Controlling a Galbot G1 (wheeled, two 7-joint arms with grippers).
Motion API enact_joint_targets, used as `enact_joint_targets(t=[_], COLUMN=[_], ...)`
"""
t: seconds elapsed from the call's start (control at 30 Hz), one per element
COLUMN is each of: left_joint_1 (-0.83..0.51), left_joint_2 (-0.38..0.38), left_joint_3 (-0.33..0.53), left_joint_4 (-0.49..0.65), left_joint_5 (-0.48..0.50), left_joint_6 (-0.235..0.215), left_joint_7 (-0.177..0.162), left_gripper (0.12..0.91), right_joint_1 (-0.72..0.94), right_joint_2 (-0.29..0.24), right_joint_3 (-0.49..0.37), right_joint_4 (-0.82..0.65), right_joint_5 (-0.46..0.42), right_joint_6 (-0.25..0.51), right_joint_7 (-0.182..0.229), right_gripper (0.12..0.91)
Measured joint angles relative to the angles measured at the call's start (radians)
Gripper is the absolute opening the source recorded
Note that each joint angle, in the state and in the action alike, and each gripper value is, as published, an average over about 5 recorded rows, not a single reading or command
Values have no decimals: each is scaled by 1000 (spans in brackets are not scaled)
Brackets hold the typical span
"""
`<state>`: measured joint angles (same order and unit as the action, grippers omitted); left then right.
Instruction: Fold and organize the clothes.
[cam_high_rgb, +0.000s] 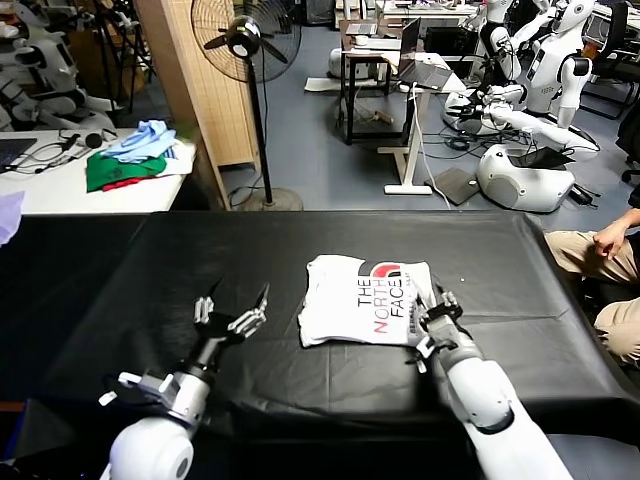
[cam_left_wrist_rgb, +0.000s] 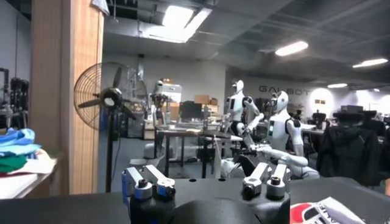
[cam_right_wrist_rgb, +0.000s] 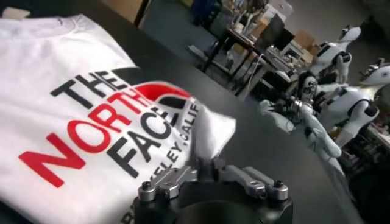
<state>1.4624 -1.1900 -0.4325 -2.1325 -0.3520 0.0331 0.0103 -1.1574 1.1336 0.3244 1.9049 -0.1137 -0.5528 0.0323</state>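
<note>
A folded white T-shirt (cam_high_rgb: 365, 314) reading "THE NORTH FACE" lies print-up mid-table on the black cloth (cam_high_rgb: 150, 270). The right gripper (cam_high_rgb: 434, 325) sits at the shirt's near right corner, fabric bunched between its fingers; how tightly they pinch is unclear. The left gripper (cam_high_rgb: 232, 312), fingers spread, hovers left of the shirt over bare cloth.

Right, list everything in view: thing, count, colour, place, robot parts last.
Folded cotton T-shirt: one, white with black-and-red print, middle of table, print up.
Cloth-covered table: one, black, before the robot.
Garment pile: one, blue, green and red, on the white side table at far left.
Pedestal fan: one, black, behind the table.
Seated person: one, beige trousers, right edge.
Parked robots: several, white, background.
Left gripper: jaws open, left of the shirt, holding nothing.
Right gripper: at the shirt's right edge.
</note>
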Motion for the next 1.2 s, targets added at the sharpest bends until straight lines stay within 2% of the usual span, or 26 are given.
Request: enact_joint_targets(t=[0.1, 0.17, 0.23, 0.4, 0.6, 0.73, 0.83, 1.0, 1.1, 1.2], left_joint_1=[7, 13, 22, 61, 147, 222, 280, 366, 411, 454], left_joint_2=[8, 15, 23, 52, 86, 101, 113, 127, 133, 137], left_joint_3=[-4, -10, -17, -36, -89, -130, -161, -216, -248, -283], left_joint_4=[7, 11, 9, -19, -66, -92, -107, -124, -140, -161], left_joint_5=[3, 0, -6, -18, -67, -88, -102, -136, -192, -257], left_joint_6=[-14, -23, -23, 11, 33, 50, 56, 80, 123, 172], left_joint_7=[-13, -25, -42, -93, -119, -130, -134, -161, -196, -220], left_gripper=[798, 798, 798, 798, 798, 798, 798, 798, 798, 798], right_joint_1=[-30, -55, -85, -189, -361, -464, -530, -628, -688, -744], right_joint_2=[-17, -22, -22, -12, 12, 24, 31, 43, 46, 44], right_joint_3=[33, 55, 77, 126, 168, 188, 200, 197, 184, 169], right_joint_4=[39, 68, 99, 187, 285, 328, 351, 384, 405, 430], right_joint_5=[31, 54, 86, 174, 241, 242, 235, 198, 185, 187], right_joint_6=[25, 42, 59, 124, 270, 375, 423, 467, 464, 430], right_joint_7=[0, 9, 25, 69, 107, 113, 119, 151, 181, 219], right_gripper=[704, 776, 791, 798, 798, 798, 798, 798, 798, 798])
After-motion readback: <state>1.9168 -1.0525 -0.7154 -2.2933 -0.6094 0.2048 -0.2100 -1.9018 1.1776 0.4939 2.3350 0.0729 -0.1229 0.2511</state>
